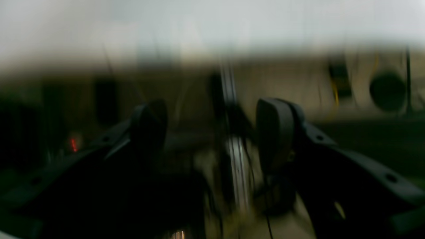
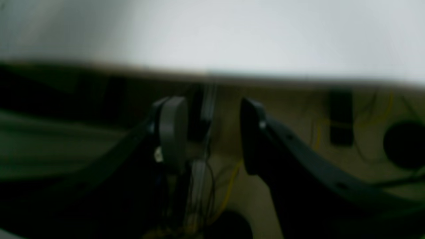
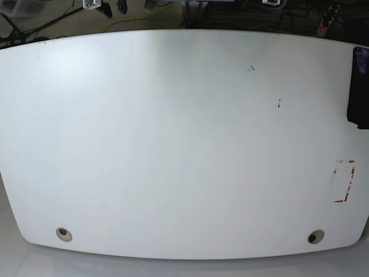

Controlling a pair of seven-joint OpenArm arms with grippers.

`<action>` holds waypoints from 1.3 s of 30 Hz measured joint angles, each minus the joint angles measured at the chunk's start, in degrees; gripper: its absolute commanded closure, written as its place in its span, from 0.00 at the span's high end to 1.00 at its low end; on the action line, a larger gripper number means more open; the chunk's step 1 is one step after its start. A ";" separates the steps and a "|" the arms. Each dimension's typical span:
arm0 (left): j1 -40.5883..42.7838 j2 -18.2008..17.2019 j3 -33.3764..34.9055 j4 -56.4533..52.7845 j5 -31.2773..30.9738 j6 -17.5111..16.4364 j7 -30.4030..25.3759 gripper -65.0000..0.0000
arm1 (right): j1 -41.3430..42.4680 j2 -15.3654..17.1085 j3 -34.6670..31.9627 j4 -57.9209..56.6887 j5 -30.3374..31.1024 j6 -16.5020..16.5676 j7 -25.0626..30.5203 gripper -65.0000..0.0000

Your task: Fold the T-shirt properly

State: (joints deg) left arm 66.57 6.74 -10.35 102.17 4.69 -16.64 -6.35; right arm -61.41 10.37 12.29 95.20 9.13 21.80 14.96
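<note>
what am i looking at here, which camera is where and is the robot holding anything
This is a two-armed robot at a white table. The base view looks down on the tabletop. The other two pictures come from cameras on the arms' wrists, one each, both blurry, showing the table's edge and the floor with cables beyond.

In each wrist view, a pair of dark jaws stands apart with nothing between them, so neither arm holds anything. At the right side of the base view lies a black cloth, partly cut off by the frame, probably the T-shirt to be folded. Red-and-white tape marks sit below it.
</note>
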 measured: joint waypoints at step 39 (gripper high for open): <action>-54.69 -11.72 3.58 -92.45 -0.04 7.45 -0.66 0.59 | 39.58 -0.63 -10.49 -70.18 -4.44 -0.94 0.57 0.38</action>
State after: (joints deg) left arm 11.88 -4.97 -6.76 9.72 4.64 -9.19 -7.01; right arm -21.82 9.74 1.80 25.02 4.69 20.86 15.53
